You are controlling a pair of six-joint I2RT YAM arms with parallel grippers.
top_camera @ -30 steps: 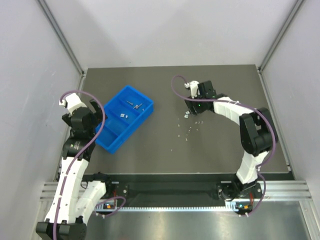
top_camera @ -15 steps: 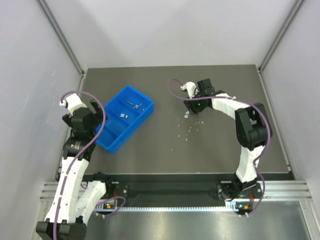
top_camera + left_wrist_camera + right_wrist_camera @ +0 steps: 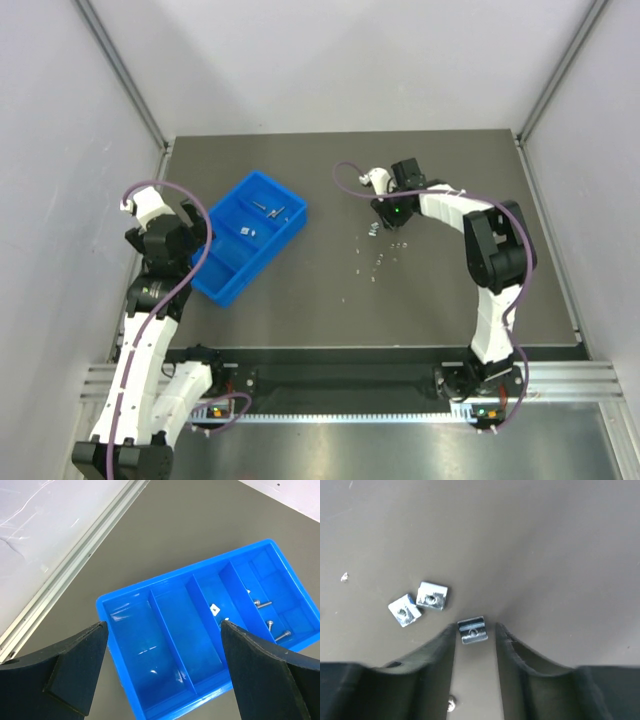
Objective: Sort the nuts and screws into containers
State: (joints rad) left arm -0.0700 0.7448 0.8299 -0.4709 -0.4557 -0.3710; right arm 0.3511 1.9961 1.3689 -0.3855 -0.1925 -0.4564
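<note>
The blue tray (image 3: 205, 285) lies at the left of the table, also in the left wrist view (image 3: 107, 625). Its far compartment holds three screws (image 3: 270, 624); the one beside it holds a nut (image 3: 214, 609). My left gripper (image 3: 163, 626) is open and empty, hovering above the tray's near compartments. My right gripper (image 3: 475, 626) is closing and low at the table, its fingers on either side of one nut (image 3: 473, 630). The nut sits close to the left finger with a gap on the right. Two more nuts (image 3: 432, 595) lie just beyond the left finger.
Several loose nuts (image 3: 378, 258) are scattered on the dark table below the right gripper (image 3: 385, 222). A small screw head (image 3: 450, 703) lies between the right fingers near their base. Grey walls and aluminium rails bound the table at left and right.
My right wrist has shifted slightly left and down onto the cluster of nuts, and the arm's elbow has swung inward. The left arm has not moved.
</note>
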